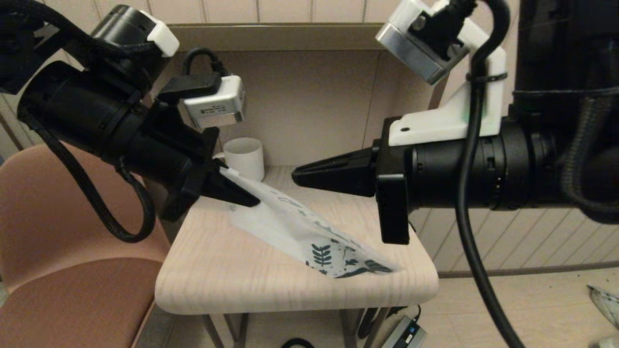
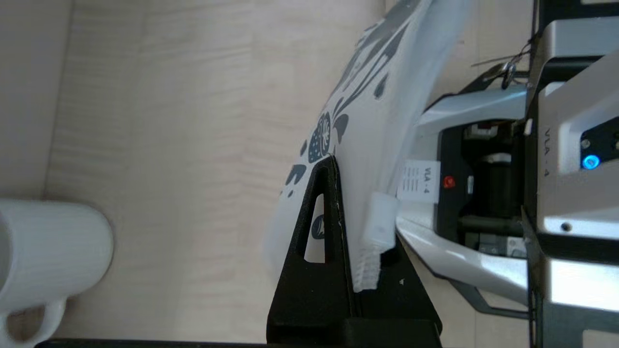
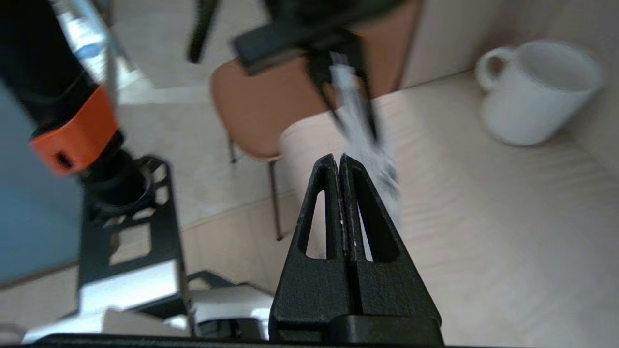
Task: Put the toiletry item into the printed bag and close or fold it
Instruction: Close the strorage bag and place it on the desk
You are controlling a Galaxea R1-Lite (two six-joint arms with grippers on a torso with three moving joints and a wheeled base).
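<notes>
My left gripper point(image 1: 251, 199) is shut on the upper edge of the printed bag point(image 1: 290, 222) and holds that end up over the table's back left. The bag is white and slants down to its teal leaf-print end point(image 1: 341, 258), which hangs over the table near the front right. In the left wrist view the bag point(image 2: 382, 96) is pinched between the black fingers point(image 2: 331, 203). My right gripper point(image 1: 296, 175) hovers shut and empty above the bag's middle, pointing left; its closed tips point(image 3: 340, 157) are just short of the bag point(image 3: 375, 159). The toiletry item is hidden.
A ribbed white mug point(image 1: 244, 157) stands at the back of the small wooden table point(image 1: 232, 275), against the wall. A brown chair point(image 1: 63, 251) stands close on the left. A power adapter point(image 1: 404, 333) lies on the floor under the table.
</notes>
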